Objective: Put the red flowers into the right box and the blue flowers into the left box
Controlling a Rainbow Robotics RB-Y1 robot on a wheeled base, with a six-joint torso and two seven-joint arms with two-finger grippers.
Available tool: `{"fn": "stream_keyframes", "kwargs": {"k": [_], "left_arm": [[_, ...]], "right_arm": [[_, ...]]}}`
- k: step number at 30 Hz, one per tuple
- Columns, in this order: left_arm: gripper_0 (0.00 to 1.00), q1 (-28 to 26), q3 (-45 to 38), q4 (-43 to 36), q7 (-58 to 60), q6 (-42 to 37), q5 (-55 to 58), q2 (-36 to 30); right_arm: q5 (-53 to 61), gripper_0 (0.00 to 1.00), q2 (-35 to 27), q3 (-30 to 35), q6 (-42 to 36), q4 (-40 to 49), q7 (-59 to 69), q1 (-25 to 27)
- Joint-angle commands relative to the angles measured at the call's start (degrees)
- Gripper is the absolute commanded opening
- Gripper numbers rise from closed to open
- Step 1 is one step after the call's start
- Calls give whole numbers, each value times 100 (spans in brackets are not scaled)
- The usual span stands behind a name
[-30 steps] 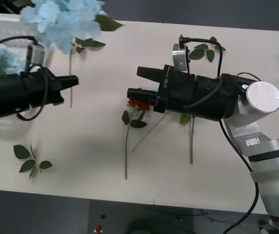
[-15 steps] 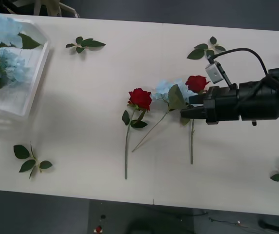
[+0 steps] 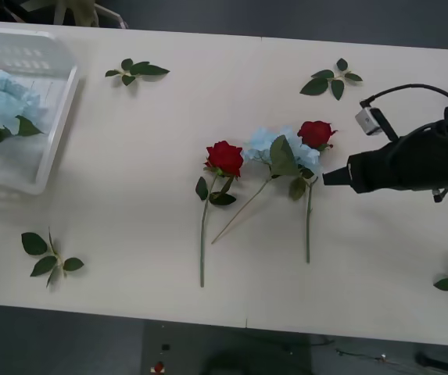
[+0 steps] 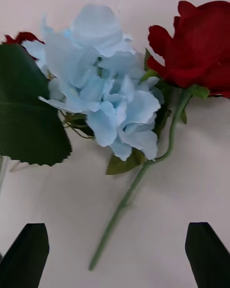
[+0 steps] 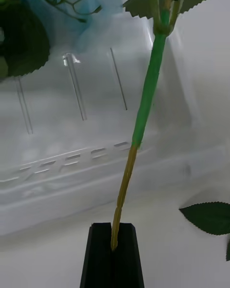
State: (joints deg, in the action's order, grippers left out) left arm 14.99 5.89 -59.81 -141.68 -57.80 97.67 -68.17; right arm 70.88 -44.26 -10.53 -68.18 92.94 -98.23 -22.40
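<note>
Blue flower point(image 4: 103, 93): pale fluffy petals, broad leaf, lying straight ahead of the spread right gripper point(image 4: 115, 254), beside a red flower point(image 4: 196, 53) cut off at the edge. Left gripper point(image 5: 113, 249) clenched on a blue flower stem point(image 5: 143, 110), its bloom out of frame; white basket point(image 5: 72, 192) behind.

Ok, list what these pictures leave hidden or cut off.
- Front view: the white basket runs off the edge.
- Front view: the right gripper fingers merge into one dark shape.
- Left wrist view: the stem in the left gripper leaves the frame; its bloom is unseen.
</note>
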Motion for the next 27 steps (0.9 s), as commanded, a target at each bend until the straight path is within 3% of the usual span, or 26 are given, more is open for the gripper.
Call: {"fn": "stream_keyframes", "kwargs": {"k": [1,8,11,12,13,18,27], "left_arm": [[0,171,0,75,-105,-21,-371,-188],[1,171,0,374,-123,67,-521,-170],[9,171,0,374,-131,67,-494,-170],[43,171,0,383,-131,67,-398,-170],[53,171,0,383,-131,58,-371,-170],[70,171,0,374,-175,67,-213,-170],[89,162,0,268,-395,58,279,-188]], "right_arm": [[-549,84,-214,-310,173,-30,841,-327],[-760,84,102,-529,569,-892,867,-696],[-910,83,252,-529,578,-1094,841,-810],[-1121,83,427,-538,578,-1296,823,-907],[-1209,84,498,-529,586,-1375,823,-942],[-1674,83,858,-573,639,-1806,779,-1153],[-1762,83,981,-1171,938,-2069,771,-1373]]}}
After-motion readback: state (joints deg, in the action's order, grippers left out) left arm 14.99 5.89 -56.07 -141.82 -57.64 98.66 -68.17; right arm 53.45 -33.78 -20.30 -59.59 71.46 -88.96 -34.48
